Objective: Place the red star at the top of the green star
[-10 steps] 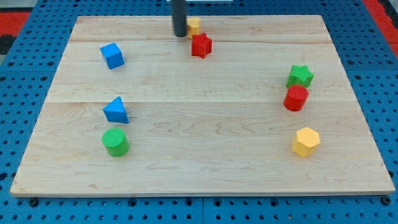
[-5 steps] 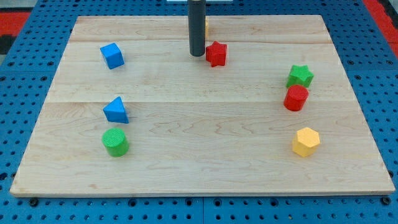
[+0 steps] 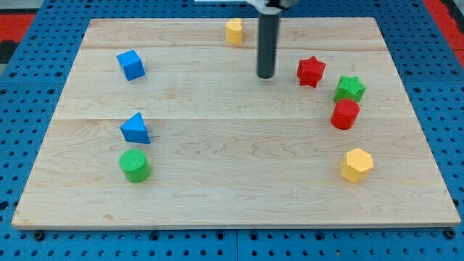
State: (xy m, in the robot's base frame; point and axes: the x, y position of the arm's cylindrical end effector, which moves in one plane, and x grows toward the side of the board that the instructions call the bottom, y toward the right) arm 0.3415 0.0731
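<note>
Your rod carries no pincer, so there is nothing to call released or clenched; it ends in my tip, which rests on the bare wood of the tabletop and touches no block.

The red star lies just to the view's right of my tip, near it but with a clear gap between. Further to the view's right of my tip, and a little lower, sits the green star; the red star stands beside it on the view's left and slightly higher, close but not touching. Right below the green star is the red cylinder, pressed up against it or nearly so.

Up and to the view's left of my tip, near the board's top edge, you have a small yellow block. Well to the view's left of my tip are the blue cube, the blue triangular block and, lowest, the green cylinder. Down and to the view's right of my tip sits the yellow hexagonal block.

No container shows anywhere on the tabletop.
</note>
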